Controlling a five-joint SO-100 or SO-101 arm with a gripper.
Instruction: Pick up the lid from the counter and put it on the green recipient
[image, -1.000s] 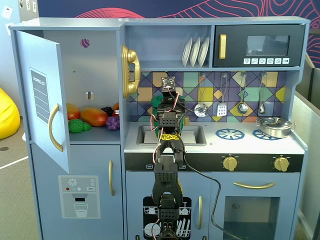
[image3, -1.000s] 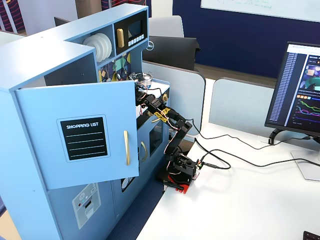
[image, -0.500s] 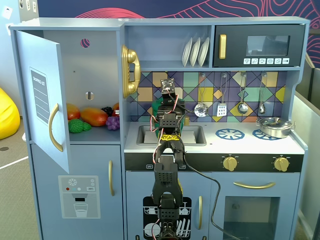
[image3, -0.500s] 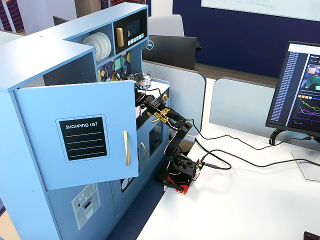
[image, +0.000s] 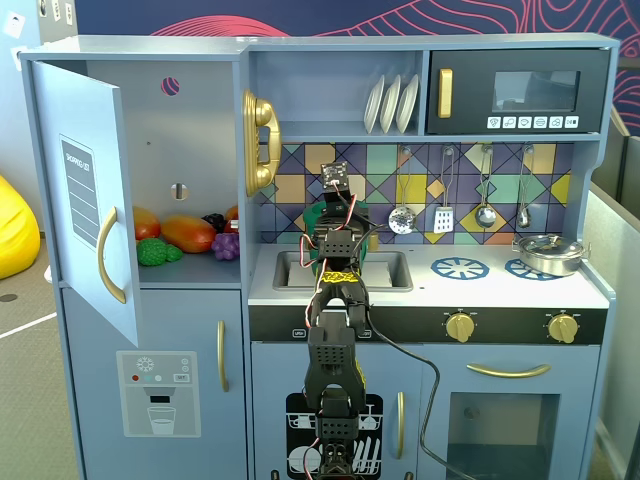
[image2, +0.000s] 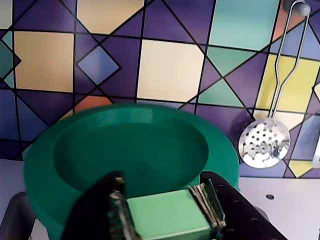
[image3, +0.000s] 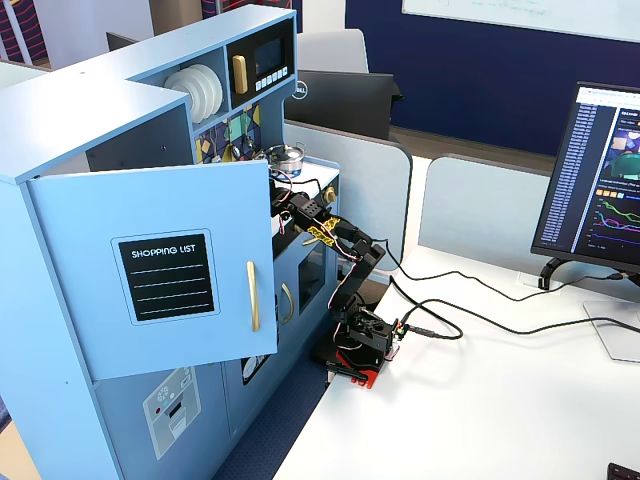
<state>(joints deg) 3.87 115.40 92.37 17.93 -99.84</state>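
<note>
In the wrist view my gripper (image2: 165, 197) is shut on a light-green block-shaped knob (image2: 167, 217). The knob belongs to the dark-green round lid (image2: 135, 145), which has a sunken middle. The lid fills the lower half of that view, in front of the tiled back wall. In a fixed view the gripper (image: 335, 250) is over the sink (image: 390, 268), and the arm covers most of the lid. In the side fixed view the gripper (image3: 300, 212) reaches in over the counter. The tall green pot stands in the sink; the arm hides part of it.
A silver pot (image: 548, 252) sits on the right burner. A skimmer (image2: 263, 142) and other utensils hang on the back wall to the right. The fridge door (image: 85, 200) stands open at the left, with toy fruit (image: 185, 232) inside.
</note>
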